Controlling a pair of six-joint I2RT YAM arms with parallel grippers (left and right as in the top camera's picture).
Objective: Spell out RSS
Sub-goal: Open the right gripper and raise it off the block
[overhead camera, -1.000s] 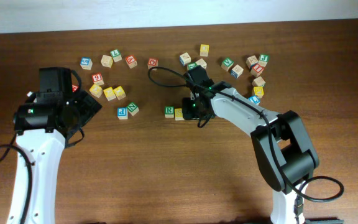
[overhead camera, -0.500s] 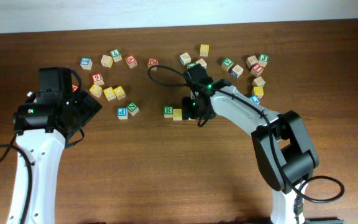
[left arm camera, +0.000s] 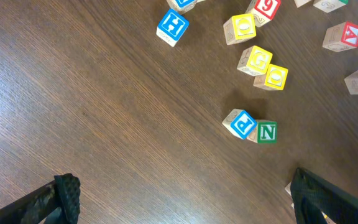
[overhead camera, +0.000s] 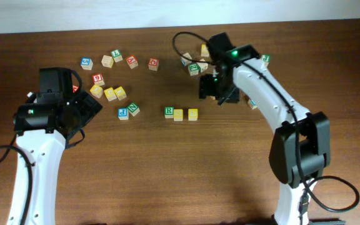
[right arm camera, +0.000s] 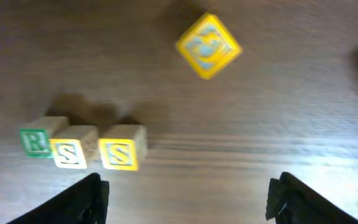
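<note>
I am holding my right hand wide open with nothing between the fingers, hovering above the counter behind the row and a little to its right. Out in front of it the three task cubes are lying in a line: the R cube at the left end, the first S cube touching it, and the second S cube just beside that one. In the overhead view a thin gap is showing between the two S cubes, though I cannot tell how true it is. Farther out, a yellow cube is sitting turned on its corner, its letter too blurred to read, well apart from the row.

My left hand is also hanging open and empty, over bare wood, with the P cube and the N cube touching each other ahead of it.

I am judging the word as already laid out, so the step in hand is clearing away after the last placement. The next move is calling for care: lifting off without brushing the row, and perhaps nudging the second S cube closer if the spacing is looking uneven.
</note>
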